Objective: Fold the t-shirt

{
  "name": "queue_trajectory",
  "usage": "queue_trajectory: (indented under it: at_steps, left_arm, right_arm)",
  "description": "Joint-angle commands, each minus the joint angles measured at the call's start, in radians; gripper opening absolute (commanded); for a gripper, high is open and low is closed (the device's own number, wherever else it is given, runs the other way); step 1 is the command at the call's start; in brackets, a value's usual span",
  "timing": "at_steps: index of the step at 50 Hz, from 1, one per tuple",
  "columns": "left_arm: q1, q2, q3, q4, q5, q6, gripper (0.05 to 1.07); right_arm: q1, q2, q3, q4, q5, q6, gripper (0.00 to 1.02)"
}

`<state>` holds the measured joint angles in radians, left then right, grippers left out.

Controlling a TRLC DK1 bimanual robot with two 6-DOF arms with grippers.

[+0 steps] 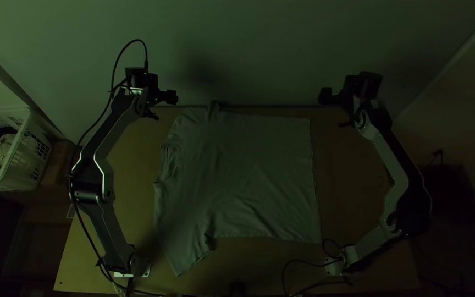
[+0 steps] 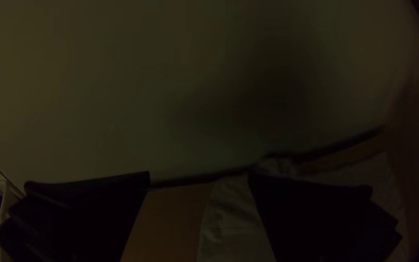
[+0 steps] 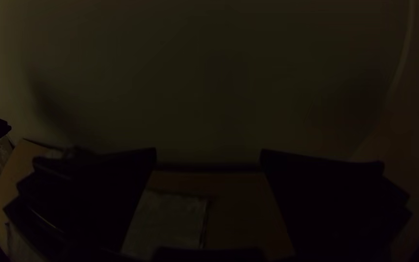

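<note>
Pale t-shirt, spread flat, slightly wrinkled, on a light wooden table

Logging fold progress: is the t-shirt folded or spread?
Spread: the t-shirt lies flat, its body wide and one sleeve angled outward.

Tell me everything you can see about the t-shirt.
The plain, greyish t-shirt, of soft-looking cloth, lies spread and lightly wrinkled on the table. In the top view, its neck opening faces left, its straight hem right; one sleeve points nearward. The left gripper and right gripper are off it.
</note>
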<state>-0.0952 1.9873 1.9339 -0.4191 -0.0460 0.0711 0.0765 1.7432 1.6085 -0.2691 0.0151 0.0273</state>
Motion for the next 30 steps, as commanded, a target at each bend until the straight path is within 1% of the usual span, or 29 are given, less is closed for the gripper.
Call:
queue_trajectory:
  at_steps: [1, 4, 6, 9, 10, 19, 30]
  left_arm:
    - [0.005, 0.094, 0.123, -0.069, -0.002, -0.011, 1.01]
    - [0.005, 0.151, 0.191, -0.119, -0.002, -0.011, 1.01]
    - [0.005, 0.189, 0.235, -0.145, 0.000, -0.011, 0.96]
    - [0.005, 0.240, 0.293, -0.188, 0.000, -0.008, 0.94]
    - [0.003, 0.255, 0.306, -0.190, 0.000, -0.007, 0.93]
    - [-0.005, 0.315, 0.318, -0.188, 0.001, -0.001, 0.92]
    - [-0.009, 0.381, 0.326, -0.179, 0.001, -0.002, 0.92]
  right_arm:
    - [0.005, 0.058, 0.054, -0.022, 0.008, 0.025, 0.98]
    - [0.005, 0.078, 0.060, -0.018, 0.008, 0.040, 0.98]
    - [0.005, 0.090, 0.065, -0.018, 0.008, 0.040, 0.98]
    - [0.005, 0.105, 0.068, -0.015, 0.008, 0.052, 0.98]
    - [0.005, 0.110, 0.068, -0.013, 0.008, 0.059, 0.98]
    - [0.006, 0.147, 0.076, -0.015, 0.008, 0.097, 0.98]
    - [0.023, 0.182, 0.077, -0.019, 0.008, 0.118, 0.98]
